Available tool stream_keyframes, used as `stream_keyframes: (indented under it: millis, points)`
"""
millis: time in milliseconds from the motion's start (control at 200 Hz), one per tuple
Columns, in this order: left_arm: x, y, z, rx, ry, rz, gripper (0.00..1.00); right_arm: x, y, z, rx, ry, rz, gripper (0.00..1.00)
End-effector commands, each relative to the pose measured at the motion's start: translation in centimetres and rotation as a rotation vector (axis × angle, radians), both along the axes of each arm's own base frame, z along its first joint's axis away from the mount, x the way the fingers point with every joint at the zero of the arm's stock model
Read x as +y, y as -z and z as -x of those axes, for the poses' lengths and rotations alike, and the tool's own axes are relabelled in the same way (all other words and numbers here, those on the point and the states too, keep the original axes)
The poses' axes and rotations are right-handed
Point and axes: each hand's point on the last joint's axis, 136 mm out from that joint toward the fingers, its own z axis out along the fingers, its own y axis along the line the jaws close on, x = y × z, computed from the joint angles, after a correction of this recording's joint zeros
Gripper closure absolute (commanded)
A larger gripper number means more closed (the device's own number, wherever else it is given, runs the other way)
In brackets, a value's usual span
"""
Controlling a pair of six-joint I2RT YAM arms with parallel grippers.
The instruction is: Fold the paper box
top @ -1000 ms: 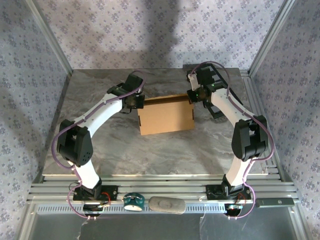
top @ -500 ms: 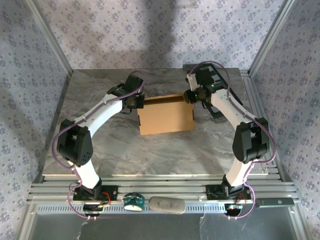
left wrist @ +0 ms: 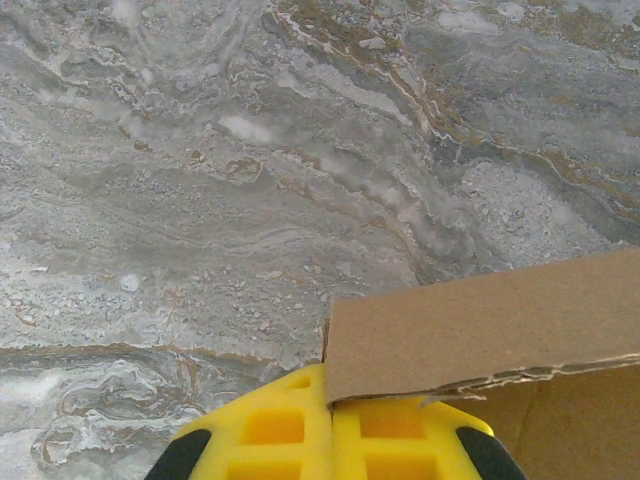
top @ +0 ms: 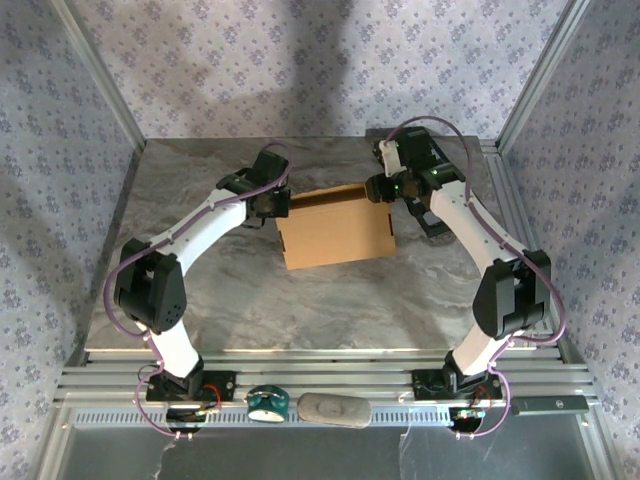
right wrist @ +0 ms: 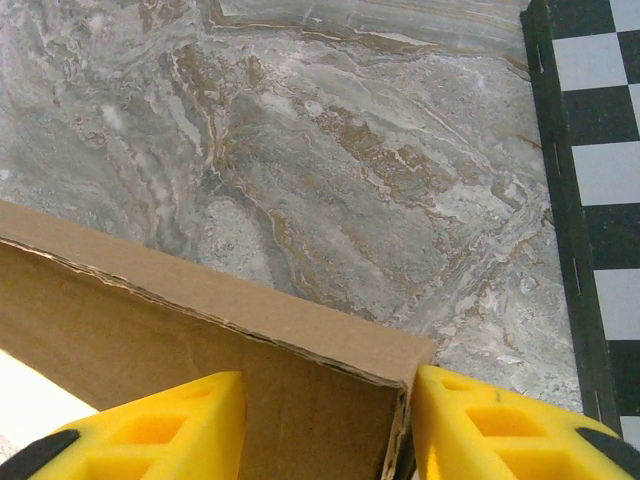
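Note:
The paper box [top: 337, 228] is a shallow brown cardboard box in the middle of the marble table, with its far wall standing up. My left gripper [top: 270, 201] is at the box's far-left corner. In the left wrist view it [left wrist: 330, 378] is shut, its yellow fingers [left wrist: 270, 425] pressed together, and a cardboard wall [left wrist: 480, 330] lies over the right finger. My right gripper [top: 385, 188] is at the far-right corner. It [right wrist: 325, 385] stands open astride the corner of the box [right wrist: 150, 320], one finger [right wrist: 170, 420] inside and the other against the outside of the side wall.
A black-and-white checkerboard panel [right wrist: 590, 130] lies on the table to the right of the box, under the right arm [top: 435, 222]. A teal object [top: 268, 402] and a grey oblong pad [top: 334, 409] rest on the front rail. Metal frame posts border the table.
My right gripper has opened from shut and now straddles the box's right wall. The box has shifted slightly right. My left gripper has stayed shut at its corner.

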Motion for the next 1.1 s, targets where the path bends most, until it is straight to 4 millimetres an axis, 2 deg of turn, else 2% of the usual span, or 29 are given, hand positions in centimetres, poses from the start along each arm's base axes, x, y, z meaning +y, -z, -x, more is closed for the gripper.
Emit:
stream_keyframes:
  millis: [0, 170, 440, 685, 800, 1094]
  points:
    - [-1.8, -0.2, 1.0, -0.006, 0.064, 0.017, 1.0, 2.6, -1.4, 1.3, 0.009, -0.079, -0.096, 0.58]
    - [-1.8, -0.3, 1.2, -0.007, 0.058, 0.008, 1.0, 2.9, -1.3, 1.4, 0.016, -0.071, -0.086, 0.6]
    - [-1.6, -0.5, 1.1, -0.012, 0.033, -0.017, 1.0, 2.2, 0.2, 2.1, 0.067, -0.029, -0.012, 0.62]
    - [-1.2, -0.4, 1.1, -0.005, 0.004, -0.036, 1.0, 2.0, -0.4, 2.5, 0.078, -0.024, -0.02, 0.59]
    - [-1.3, -0.4, 0.9, -0.008, -0.007, -0.038, 1.0, 1.8, -0.2, 2.8, 0.097, -0.017, -0.015, 0.62]
    - [-0.7, 0.0, 1.3, 0.02, -0.025, -0.068, 1.0, 0.9, 0.2, 3.3, 0.13, 0.018, -0.001, 0.63]
